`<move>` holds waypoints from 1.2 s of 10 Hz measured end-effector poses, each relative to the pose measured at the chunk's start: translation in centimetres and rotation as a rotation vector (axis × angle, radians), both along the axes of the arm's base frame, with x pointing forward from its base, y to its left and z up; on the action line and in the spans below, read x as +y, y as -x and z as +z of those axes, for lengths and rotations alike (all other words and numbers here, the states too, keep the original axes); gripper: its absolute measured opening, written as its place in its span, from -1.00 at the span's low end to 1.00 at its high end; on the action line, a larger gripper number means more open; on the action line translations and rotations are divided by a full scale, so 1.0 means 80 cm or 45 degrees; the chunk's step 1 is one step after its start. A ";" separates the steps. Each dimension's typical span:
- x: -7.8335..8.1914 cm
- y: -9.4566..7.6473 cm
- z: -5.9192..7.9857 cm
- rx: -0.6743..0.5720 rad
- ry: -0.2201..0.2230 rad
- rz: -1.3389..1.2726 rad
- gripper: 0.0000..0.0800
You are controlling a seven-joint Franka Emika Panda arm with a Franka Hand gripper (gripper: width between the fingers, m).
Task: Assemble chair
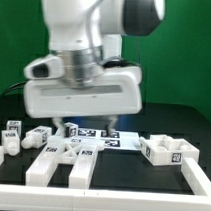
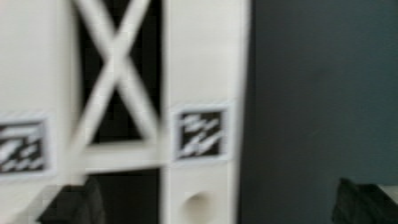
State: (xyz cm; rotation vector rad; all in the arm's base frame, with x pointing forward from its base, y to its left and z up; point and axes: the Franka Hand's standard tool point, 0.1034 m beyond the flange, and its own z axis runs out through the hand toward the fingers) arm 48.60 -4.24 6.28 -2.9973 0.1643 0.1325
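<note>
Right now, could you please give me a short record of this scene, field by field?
gripper: open, holding nothing, above the cross-braced frame
cross-braced frame: flat on the table, tagged, one side rail between the fingertips in the wrist view
small pieces: loose, on the exterior view's left
blocky piece: on the exterior view's right
marker board: behind the frame, mid-table

Blurred chair frame point(image 2: 205, 60) runs past the wrist view's edges, its tags point(image 2: 201, 135) unreadable.
</note>
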 end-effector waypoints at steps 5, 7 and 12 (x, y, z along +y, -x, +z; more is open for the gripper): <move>0.044 0.026 -0.001 -0.037 0.023 0.045 0.62; 0.069 0.032 -0.004 -0.079 0.048 0.109 0.62; 0.147 0.060 -0.018 -0.128 0.073 0.226 0.62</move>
